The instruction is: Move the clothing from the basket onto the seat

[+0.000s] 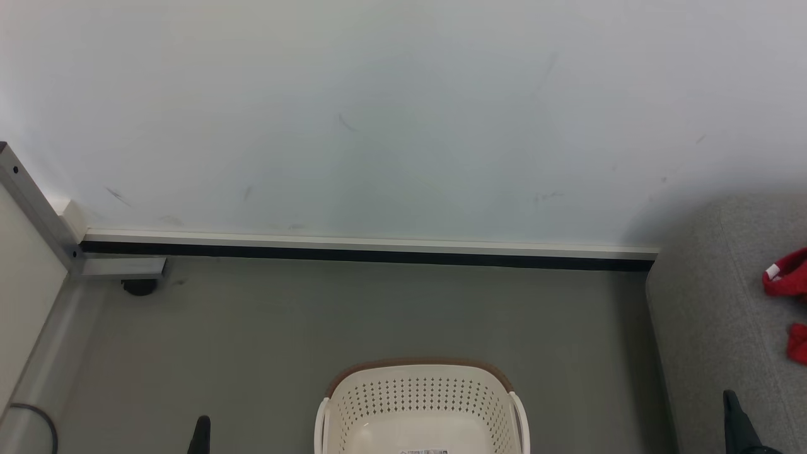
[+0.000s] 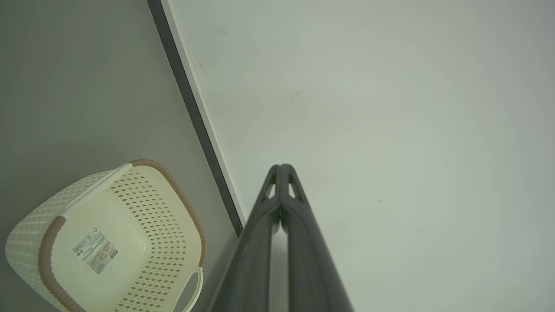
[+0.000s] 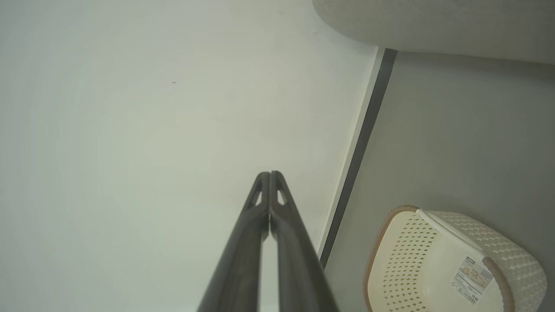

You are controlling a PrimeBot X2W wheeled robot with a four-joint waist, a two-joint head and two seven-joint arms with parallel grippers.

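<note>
The cream basket with its brown rim stands on the grey floor at the bottom centre; its inside holds no fabric, only a label on the bottom. Red clothing with a white patch lies on the grey seat at the right edge, a second red piece just below it. My left gripper shows its dark tip left of the basket, my right gripper at the seat's front. Both sets of fingers are pressed together and hold nothing.
A pale wall with a dark skirting strip runs behind the basket. A metal frame with a small black foot stands in the left corner, and a dark cable lies at the lower left. Grey floor surrounds the basket.
</note>
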